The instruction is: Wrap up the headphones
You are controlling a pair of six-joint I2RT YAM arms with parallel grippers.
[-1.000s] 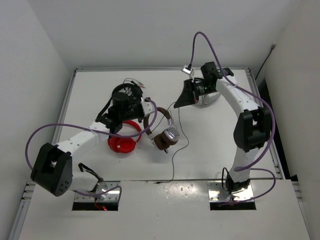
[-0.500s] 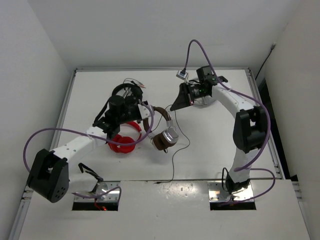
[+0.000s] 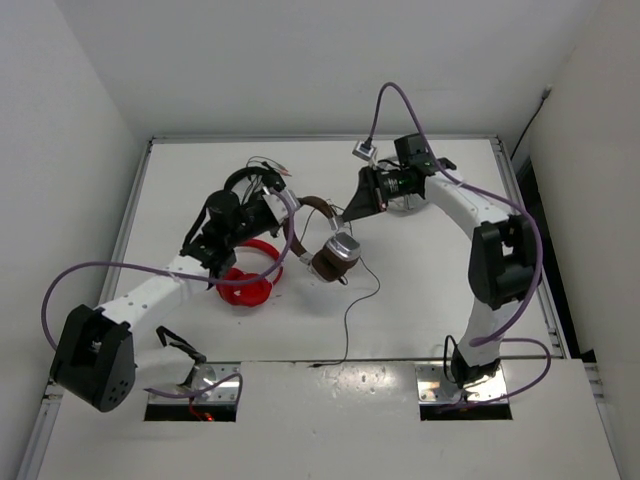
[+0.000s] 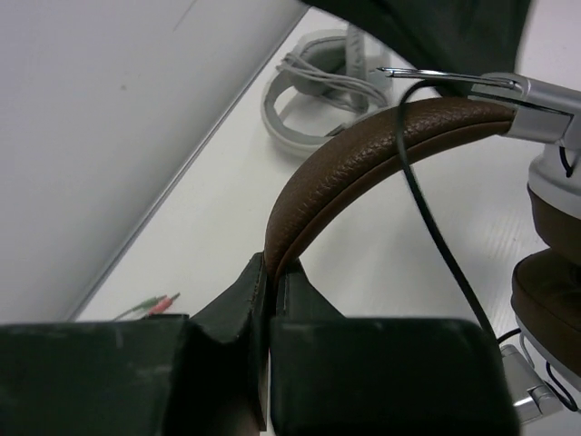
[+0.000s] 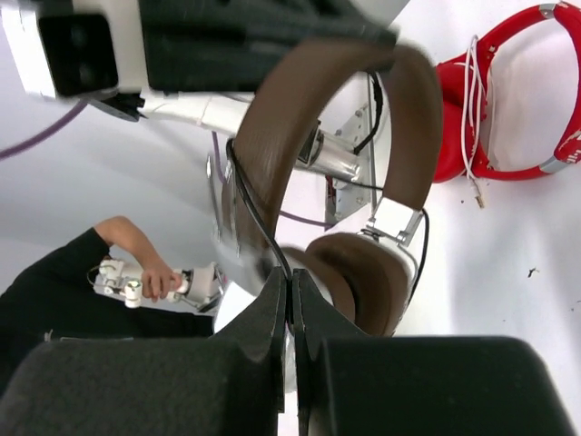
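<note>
The headphones (image 3: 333, 252) have a dark brown headband, brown pads and silver shells, and hang mid-table between the two arms. My left gripper (image 3: 281, 206) is shut on the headband (image 4: 381, 145), as the left wrist view (image 4: 272, 270) shows. My right gripper (image 3: 351, 213) is shut on the thin black cable (image 5: 257, 213), pinched at the fingertips in the right wrist view (image 5: 291, 278), close to a brown ear pad (image 5: 363, 272). The cable crosses the headband (image 4: 436, 245). Its loose end trails toward the near edge (image 3: 347, 320).
Red headphones (image 3: 247, 284) lie under the left arm and also show in the right wrist view (image 5: 508, 91). White-grey headphones (image 4: 318, 91) lie at the back, mostly hidden by the right arm in the top view. A black item with coloured plugs (image 3: 262, 168) lies behind the left gripper.
The left gripper has carried the headphones up and slightly toward the back. The right gripper has shifted left toward them, keeping hold of the cable.
</note>
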